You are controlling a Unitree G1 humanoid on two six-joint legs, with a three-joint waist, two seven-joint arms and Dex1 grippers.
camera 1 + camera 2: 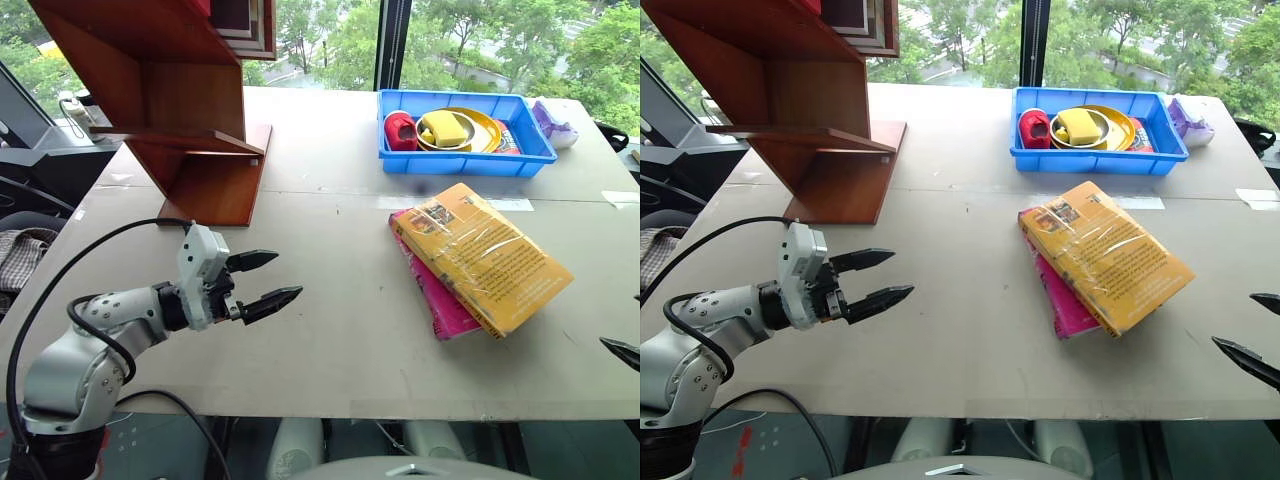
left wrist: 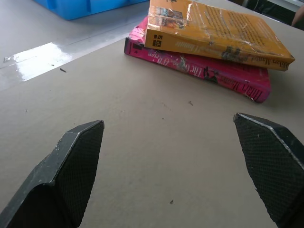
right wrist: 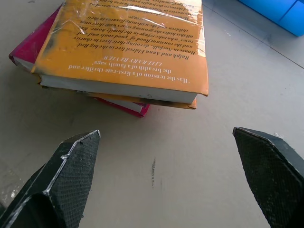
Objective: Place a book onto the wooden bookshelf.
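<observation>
Plastic wrap shines on my thick orange book (image 1: 483,254), lying flat atop a pink book (image 1: 438,300) near the table's (image 1: 330,330) edge. Both my grippers, left (image 1: 263,281) and right (image 1: 1250,333), gape empty over bare tabletop; the wooden bookshelf (image 1: 190,120) stands well apart.

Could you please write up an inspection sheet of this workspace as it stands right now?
Surface: grey table, tape strips across the middle.
Job's things: yellow-orange book in shiny wrap lies on a pink book, right of centre; wooden bookshelf stands at the far left with books on its top shelf.
Clutter: blue plastic tray at the far side holds a yellow bowl, a yellow block and a red item; purple-and-white item beside the tray.
Grippers: left gripper open above the table's near left; right gripper open at the near right edge; both empty.
Cables: black cable loops along the left arm.
Surroundings: window with green trees behind the table.
</observation>
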